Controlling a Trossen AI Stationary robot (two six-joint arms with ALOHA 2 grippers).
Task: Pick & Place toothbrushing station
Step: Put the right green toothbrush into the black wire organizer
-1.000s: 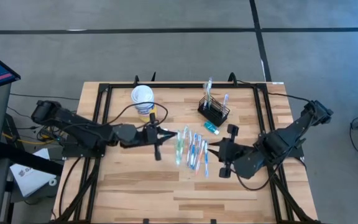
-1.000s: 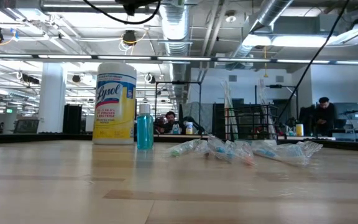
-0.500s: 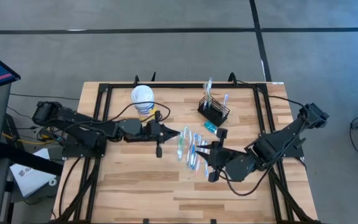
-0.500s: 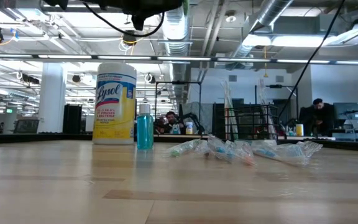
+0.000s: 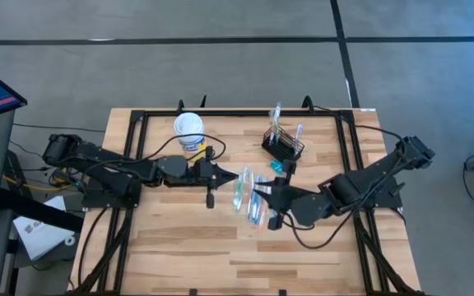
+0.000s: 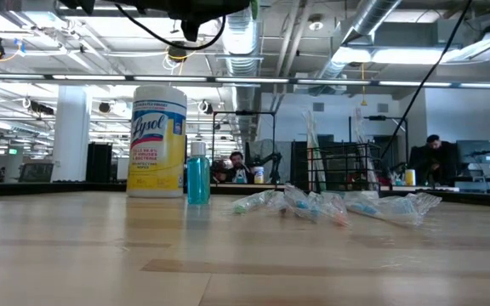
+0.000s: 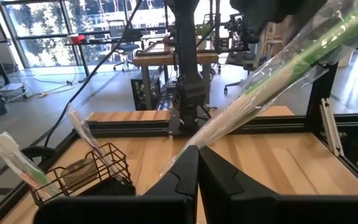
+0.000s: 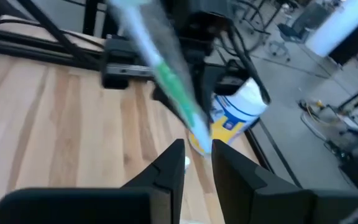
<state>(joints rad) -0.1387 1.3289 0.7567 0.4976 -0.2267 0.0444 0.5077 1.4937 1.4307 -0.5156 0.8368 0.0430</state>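
Observation:
My left gripper (image 5: 225, 174) is shut on a clear-wrapped green toothbrush (image 5: 239, 185), held above the table's middle. My right gripper (image 5: 259, 193) nears the same toothbrush's other end (image 8: 196, 138), fingers part open and still short of it. Several more wrapped toothbrushes (image 5: 259, 201) lie flat on the wood below. The black wire-mesh caddy (image 5: 284, 145) stands on the table at the far middle right, with a few toothbrushes upright in it. It also shows in the left wrist view (image 7: 82, 171). My left gripper pinches the wrapper's end (image 7: 194, 144) between its two shut fingers, coming level from the table's left. The toothbrush (image 7: 278, 68) runs on past the fingertips, lifted clear of the table. My right gripper has nothing yet between its two fingers (image 8: 178, 152), coming level from the table's right. The toothbrush (image 8: 163, 68) is still ahead of the fingers toward my left gripper, clear of the table.
A yellow canister with a white lid (image 5: 189, 128) stands at the far left middle, also seen in the low view (image 6: 157, 140). A small blue bottle (image 5: 279, 168) lies near the caddy. A black frame (image 5: 344, 156) rims the table.
My right gripper has gone toward the table's left, over the lying toothbrushes, toward the held toothbrush's free end, still short of it. My left gripper has stayed nearly still with the toothbrush.

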